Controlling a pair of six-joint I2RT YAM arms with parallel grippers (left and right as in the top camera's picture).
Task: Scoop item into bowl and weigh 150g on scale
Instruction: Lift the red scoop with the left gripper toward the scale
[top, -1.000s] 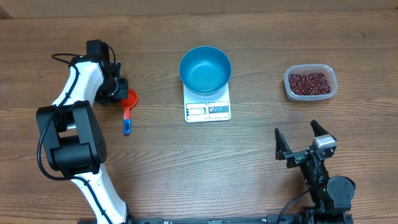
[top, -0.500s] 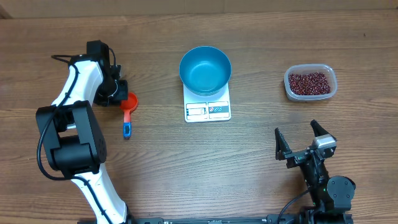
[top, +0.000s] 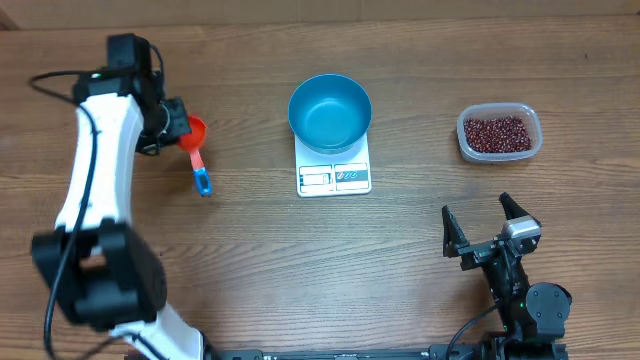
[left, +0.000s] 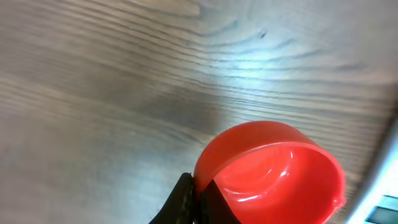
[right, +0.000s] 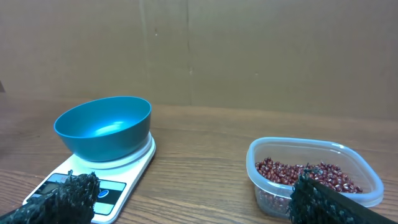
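A: Left gripper (top: 180, 130): clamped on the cup rim of the red scoop (top: 196, 134), far left of the desk (top: 250, 260). Blue handle end angled toward the near edge.
B: Matches the left wrist view: finger (left: 185, 200) pinching the red cup wall. Touching the desk or lifted?
A: Lifted.
B: Right gripper (top: 477, 210)?
A: Jaws wide apart, raised at the front right, well apart from everything.
B: Beans (top: 497, 132)?
A: In the clear tub (top: 470, 148), back right, a loose maroon layer.
B: Bowl (top: 330, 110)?
A: On the white scale (top: 334, 172), mid-desk, over its rear part. Display and buttons exposed at the front edge. Reading too small to make out.
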